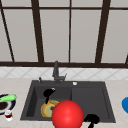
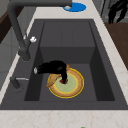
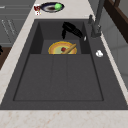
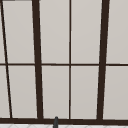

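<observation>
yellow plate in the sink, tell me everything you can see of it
The round yellow plate has a darker orange rim and a pale green centre. It lies flat on the floor of the dark sink's deep basin. A tan wooden utensil rests across it beside a small red piece. The left hand hangs over it, fingers pointing down to the red piece at its centre.

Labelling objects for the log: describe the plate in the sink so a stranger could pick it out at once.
Start at the dark double sink under the window and take the deeper basin beside the faucet. The plate lies flat on its floor, under the left hand. It is round, with a yellow-orange rim and a pale green centre; the plate on the counter is dark.
</observation>
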Robot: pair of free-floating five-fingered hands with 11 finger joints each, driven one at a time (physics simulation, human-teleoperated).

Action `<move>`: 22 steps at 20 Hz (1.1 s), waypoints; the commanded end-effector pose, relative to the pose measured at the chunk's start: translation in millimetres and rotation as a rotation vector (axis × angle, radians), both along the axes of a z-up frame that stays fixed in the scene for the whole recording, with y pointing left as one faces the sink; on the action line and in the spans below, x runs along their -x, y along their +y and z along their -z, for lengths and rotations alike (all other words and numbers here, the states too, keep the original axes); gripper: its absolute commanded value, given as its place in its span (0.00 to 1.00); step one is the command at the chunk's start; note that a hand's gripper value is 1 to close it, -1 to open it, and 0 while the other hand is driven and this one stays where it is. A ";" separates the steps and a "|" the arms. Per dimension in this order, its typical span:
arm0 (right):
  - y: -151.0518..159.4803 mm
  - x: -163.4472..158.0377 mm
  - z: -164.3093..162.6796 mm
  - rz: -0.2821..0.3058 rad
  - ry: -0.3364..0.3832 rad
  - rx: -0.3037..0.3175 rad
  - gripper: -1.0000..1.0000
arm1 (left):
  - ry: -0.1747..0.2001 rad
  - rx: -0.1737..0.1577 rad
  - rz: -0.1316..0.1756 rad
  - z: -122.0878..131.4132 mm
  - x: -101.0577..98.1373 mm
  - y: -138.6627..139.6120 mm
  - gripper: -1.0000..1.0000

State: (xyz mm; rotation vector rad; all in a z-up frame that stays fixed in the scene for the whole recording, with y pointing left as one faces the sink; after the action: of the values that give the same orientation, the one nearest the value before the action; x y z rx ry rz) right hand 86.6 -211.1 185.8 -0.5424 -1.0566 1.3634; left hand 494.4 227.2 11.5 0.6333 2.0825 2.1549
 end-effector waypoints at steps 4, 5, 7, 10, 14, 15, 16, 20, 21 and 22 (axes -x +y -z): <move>0.0 0.0 0.0 0.000 0.000 0.000 0.50 | 0.022 -0.027 -0.019 -9.6 3.2 6.3 0.00; 0.0 0.0 0.0 0.000 0.000 0.000 0.50 | 0.039 -0.032 -0.014 -10.4 2.2 11.3 0.00; 0.0 0.0 0.0 0.000 0.000 0.000 0.50 | 0.054 -0.045 -0.020 -16.6 4.1 13.2 0.00; 0.0 0.0 0.0 0.000 0.000 0.000 0.50 | 0.082 -0.058 -0.032 -24.3 13.6 20.7 0.00; 0.0 0.0 0.0 0.000 0.000 0.000 0.50 | 0.135 -0.034 -0.035 -40.5 27.9 40.5 0.00; 0.0 0.0 0.0 0.000 0.000 0.000 0.50 | 0.146 -0.037 -0.039 -44.0 31.1 43.3 0.00; 0.0 0.0 0.0 0.000 0.000 0.000 0.50 | 0.157 -0.039 -0.042 -47.5 34.0 47.0 0.00; 0.0 0.0 0.0 0.000 0.000 0.000 0.50 | 0.195 -0.037 -0.052 -63.5 45.0 62.4 0.00; 0.0 0.0 0.0 0.000 0.000 0.000 0.50 | 0.206 -0.038 -0.055 -67.4 47.5 66.0 0.00; 0.0 0.0 0.0 0.000 0.000 0.000 0.50 | 0.215 -0.042 -0.060 -71.5 49.0 69.0 0.00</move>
State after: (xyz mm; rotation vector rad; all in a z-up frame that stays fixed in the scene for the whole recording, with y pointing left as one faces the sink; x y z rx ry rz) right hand 86.6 -211.1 185.8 -0.5424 -1.0566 1.3634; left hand 451.7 286.1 71.5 0.8027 2.1347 2.2171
